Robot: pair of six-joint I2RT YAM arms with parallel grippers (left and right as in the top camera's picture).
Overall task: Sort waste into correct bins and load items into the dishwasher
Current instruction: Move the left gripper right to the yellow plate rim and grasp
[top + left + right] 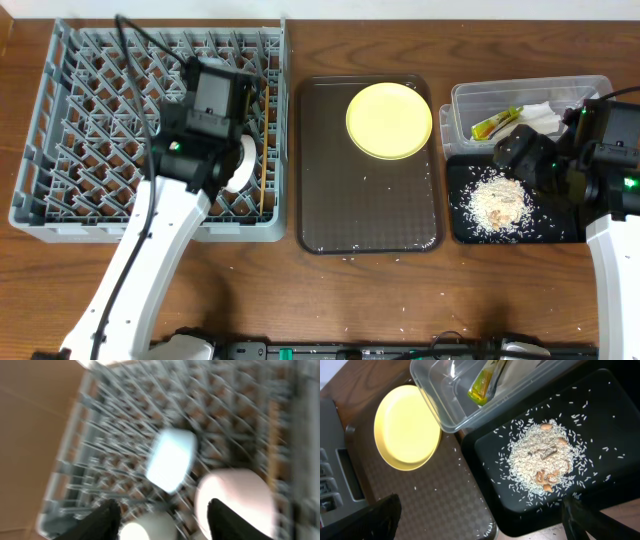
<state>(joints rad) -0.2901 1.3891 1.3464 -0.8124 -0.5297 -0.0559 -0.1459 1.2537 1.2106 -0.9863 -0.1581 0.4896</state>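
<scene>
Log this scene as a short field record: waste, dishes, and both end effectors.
rice: loose whitish-beige rice scraps piled in the shallow glossy black tray
other waste: small green-and-yellow wrapper and crumpled white paper napkin inside the clear plastic tub
plate: round yellow plate on the dark brown serving tray, outside the rack
rack: large grey plastic dish rack holding a white bowl; left wrist view blurred
left end effector: over the rack, open
right end effector: by the black tray, open, empty
</scene>
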